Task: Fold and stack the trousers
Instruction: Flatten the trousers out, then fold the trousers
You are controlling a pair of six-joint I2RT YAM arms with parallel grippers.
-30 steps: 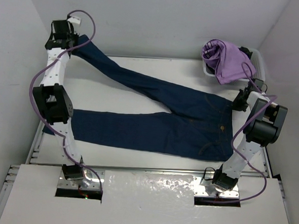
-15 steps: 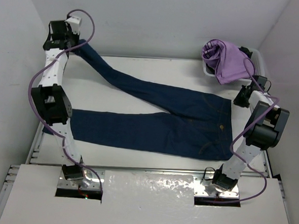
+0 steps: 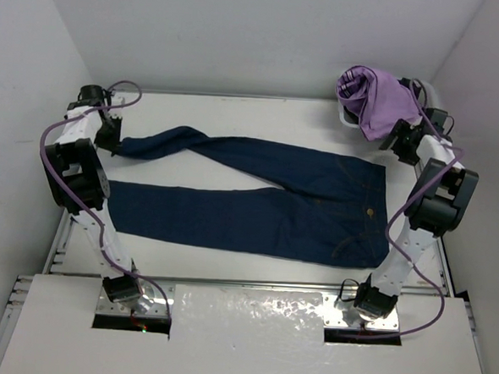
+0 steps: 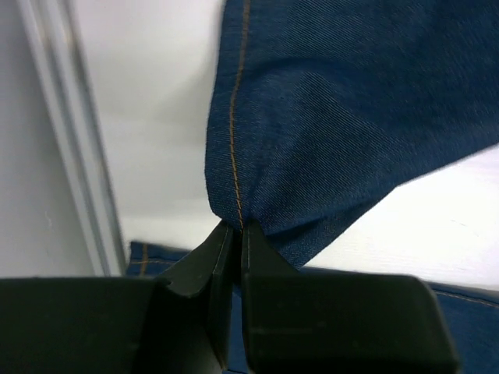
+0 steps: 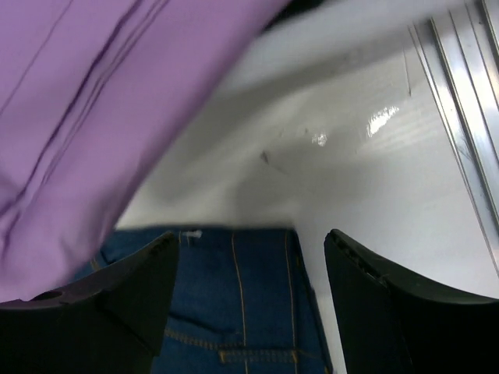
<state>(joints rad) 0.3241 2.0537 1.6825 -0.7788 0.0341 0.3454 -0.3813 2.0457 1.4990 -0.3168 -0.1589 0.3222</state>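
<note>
The dark blue trousers (image 3: 256,213) lie spread on the white table (image 3: 237,114), waist to the right and both legs pointing left. My left gripper (image 3: 113,138) is low at the far left, shut on the end of the rear leg. In the left wrist view that denim (image 4: 327,117) rises from the pinched fingertips (image 4: 234,230). My right gripper (image 3: 399,138) hovers open just beyond the waist's rear corner. Its wrist view shows the waistband (image 5: 242,304) lying flat below the spread jaws (image 5: 249,257), untouched.
A lilac-purple garment (image 3: 378,97) hangs over a white bin (image 3: 347,118) at the back right, close beside my right gripper, and fills the upper left of the right wrist view (image 5: 101,101). Metal rails edge the table on the left (image 4: 78,156) and right (image 5: 460,93).
My left gripper came down from high at the back left, lowering the rear leg's end onto the table. My right gripper opened, let go of the waist and drew back toward the bin.
</note>
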